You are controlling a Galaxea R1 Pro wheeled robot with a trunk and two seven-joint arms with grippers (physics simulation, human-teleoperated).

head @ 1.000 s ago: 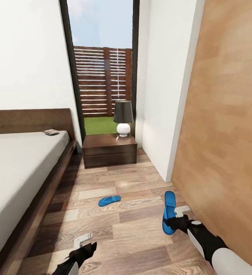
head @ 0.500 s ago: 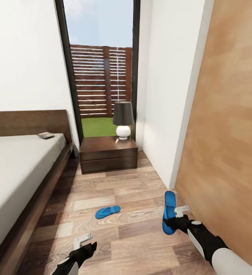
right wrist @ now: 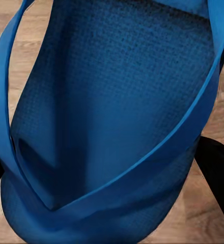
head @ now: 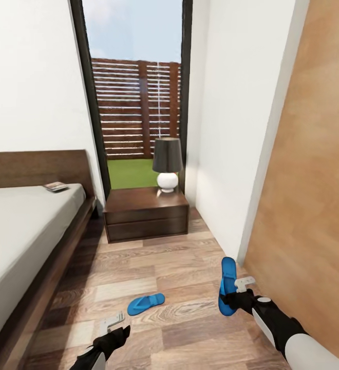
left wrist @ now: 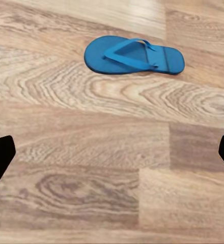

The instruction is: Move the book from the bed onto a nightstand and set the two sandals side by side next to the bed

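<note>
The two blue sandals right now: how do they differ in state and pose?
The sandal on the floor lies flat and free, strap up, ahead of the open left end effector. The held sandal is clamped in the right end effector, lifted off the planks, pointing away from the robot. The first lies crosswise. Both are bright blue flip-flops.

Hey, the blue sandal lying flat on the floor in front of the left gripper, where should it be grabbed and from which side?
Probably from above, across its narrow middle. The sandal on the floor lies flat, sole down, so its thin edges give little to pinch from the side. Its raised strap is another likely hold. The open left gripper is nearest; the right gripper already holds the other sandal.
</note>
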